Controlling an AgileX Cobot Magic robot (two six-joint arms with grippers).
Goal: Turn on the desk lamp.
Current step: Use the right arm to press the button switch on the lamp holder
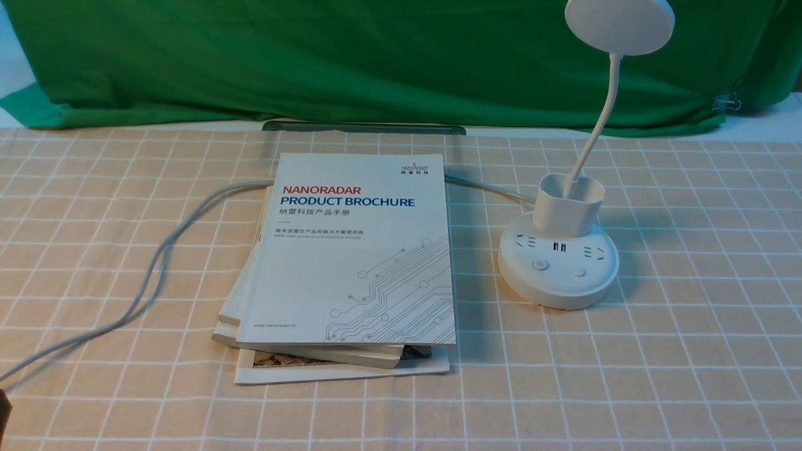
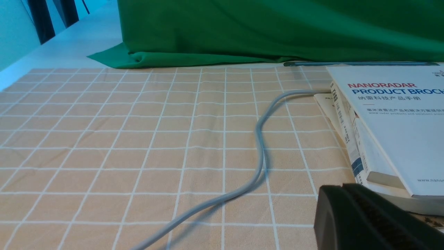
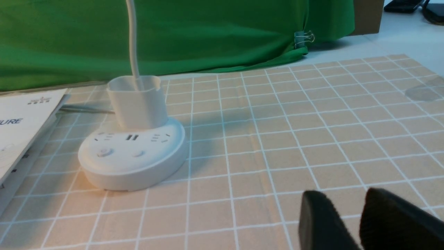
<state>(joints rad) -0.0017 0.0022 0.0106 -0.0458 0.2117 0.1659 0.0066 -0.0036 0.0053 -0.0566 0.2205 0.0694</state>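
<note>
A green cloth (image 1: 313, 56) hangs well ahead of the right gripper (image 3: 350, 211), behind the peach checked surface (image 1: 689, 351); a binder clip (image 3: 303, 37) pins it.

The top brochure (image 1: 351, 250) reads "NANORADAR PRODUCT BROCHURE", "纳雷科技产品手册" and "www.nanoradar.cn". One lamp (image 1: 567, 210) button (image 1: 540, 265) bears a power sign.
</note>
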